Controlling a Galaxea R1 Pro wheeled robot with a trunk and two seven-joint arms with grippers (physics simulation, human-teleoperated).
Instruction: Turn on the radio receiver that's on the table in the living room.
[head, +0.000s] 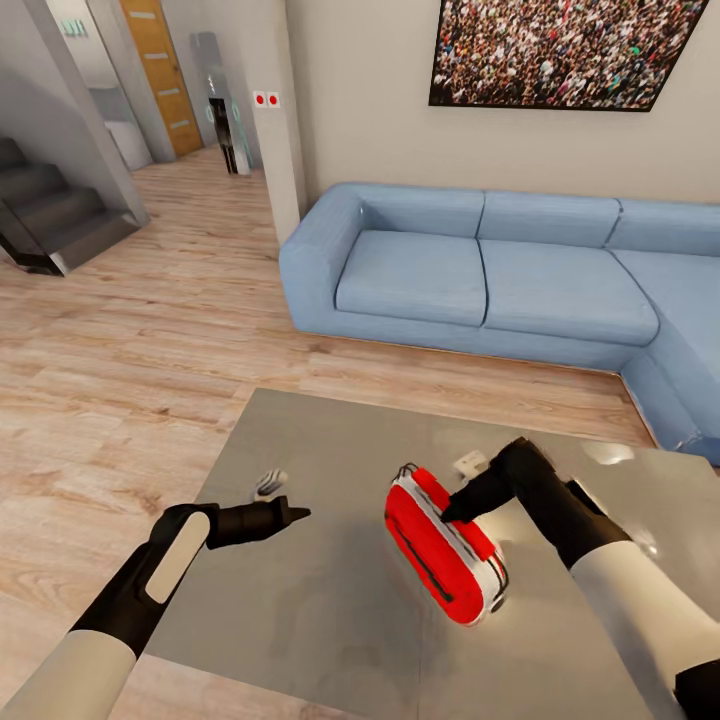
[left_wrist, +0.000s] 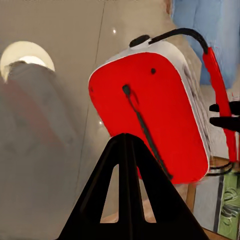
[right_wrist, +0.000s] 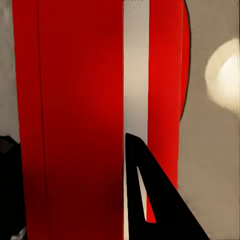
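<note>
The right claw (head: 447, 513) grips the radio receiver (head: 443, 545) by the middle of its red handle bar, its dark fingers on either side of it; in the right wrist view the red face and white rim band (right_wrist: 136, 70) lie right under one black finger (right_wrist: 150, 200). The left claw (head: 296, 515) hangs just above the counter (head: 300, 620), well apart from the radio and pointing toward it, its fingers drawn together to a point and gripping nothing. The radio is held up tilted by its handle above the middle of the glossy grey counter, red faces outward, with the blue sofa (head: 480, 275) beyond on the wood floor. The left wrist view shows the broad red face (left_wrist: 150, 120) with its dark slot running down it. The step in hand looks like holding and moving the lifted radio with the right claw. The next move likely calls for moving and turning the held radio further with the right claw, the left claw perhaps steadying the other side.
</note>
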